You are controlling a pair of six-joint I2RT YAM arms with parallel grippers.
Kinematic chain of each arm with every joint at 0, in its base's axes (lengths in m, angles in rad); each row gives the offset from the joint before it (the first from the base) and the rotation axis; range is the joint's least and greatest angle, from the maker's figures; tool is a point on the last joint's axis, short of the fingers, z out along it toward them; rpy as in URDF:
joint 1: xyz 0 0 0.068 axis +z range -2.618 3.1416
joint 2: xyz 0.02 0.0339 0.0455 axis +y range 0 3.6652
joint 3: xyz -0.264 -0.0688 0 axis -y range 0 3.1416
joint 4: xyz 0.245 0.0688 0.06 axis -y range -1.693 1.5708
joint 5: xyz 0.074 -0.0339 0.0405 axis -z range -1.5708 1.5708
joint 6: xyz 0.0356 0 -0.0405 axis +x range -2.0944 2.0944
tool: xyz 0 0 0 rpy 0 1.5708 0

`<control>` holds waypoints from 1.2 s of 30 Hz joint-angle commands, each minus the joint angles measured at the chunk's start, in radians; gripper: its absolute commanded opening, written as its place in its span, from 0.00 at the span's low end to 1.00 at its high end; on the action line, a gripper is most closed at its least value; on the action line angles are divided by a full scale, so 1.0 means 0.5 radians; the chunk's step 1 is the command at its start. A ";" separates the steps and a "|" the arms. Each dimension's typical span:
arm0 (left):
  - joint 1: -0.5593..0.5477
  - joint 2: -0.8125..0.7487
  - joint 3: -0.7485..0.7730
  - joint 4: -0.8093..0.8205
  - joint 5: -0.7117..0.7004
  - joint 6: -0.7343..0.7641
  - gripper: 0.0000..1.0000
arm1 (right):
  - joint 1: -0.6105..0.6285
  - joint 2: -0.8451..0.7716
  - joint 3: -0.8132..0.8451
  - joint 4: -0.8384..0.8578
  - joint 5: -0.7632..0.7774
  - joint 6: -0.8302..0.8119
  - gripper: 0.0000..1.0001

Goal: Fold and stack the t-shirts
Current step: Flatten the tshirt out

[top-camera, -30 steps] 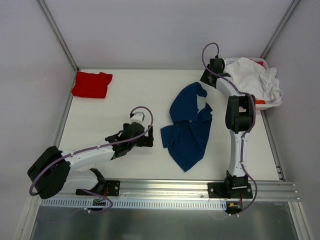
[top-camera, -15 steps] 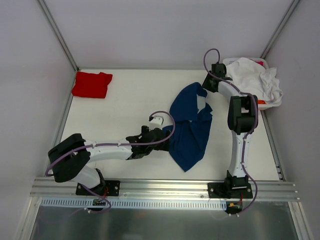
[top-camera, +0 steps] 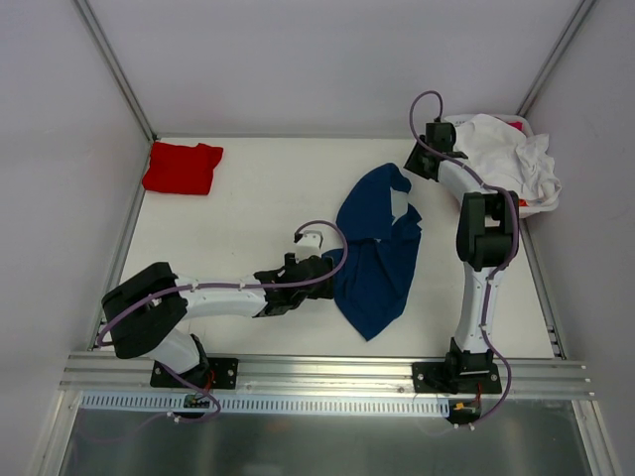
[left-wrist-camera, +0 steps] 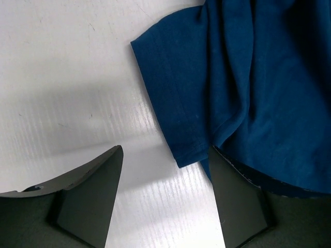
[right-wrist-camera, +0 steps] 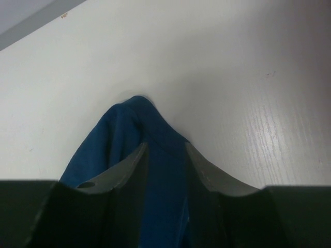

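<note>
Straddling the sleeve hem (left-wrist-camera: 178,132) of the navy t-shirt (top-camera: 375,260), which is lying crumpled mid-way across the worktop (top-camera: 248,203), the left end effector (left-wrist-camera: 165,151) is closing. The right end effector (right-wrist-camera: 165,147) appears to be part open above the far edge. A shallow bite would risk the hem slipping free.

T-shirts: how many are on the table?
3 clear: red tee folded far left, navy tee crumpled mid-table, white tee heaped far right; orange edge beneath suggests more hidden.
</note>
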 commanded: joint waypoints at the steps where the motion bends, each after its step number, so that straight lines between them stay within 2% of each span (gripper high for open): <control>1: -0.038 -0.024 -0.014 0.033 0.014 -0.105 0.67 | -0.028 -0.143 -0.002 0.038 -0.026 0.009 0.37; 9: -0.111 0.075 0.005 0.009 0.035 -0.203 0.54 | -0.038 -0.153 -0.014 0.035 -0.038 0.036 0.36; 17: -0.130 0.182 0.054 0.006 0.029 -0.207 0.54 | -0.044 -0.202 -0.020 0.038 -0.057 0.055 0.36; 21: -0.130 0.219 0.081 0.006 0.017 -0.194 0.48 | -0.044 -0.245 -0.066 0.069 -0.072 0.058 0.35; 36: -0.130 0.256 0.210 -0.077 -0.112 -0.108 0.47 | -0.044 -0.272 -0.112 0.090 -0.146 0.039 0.34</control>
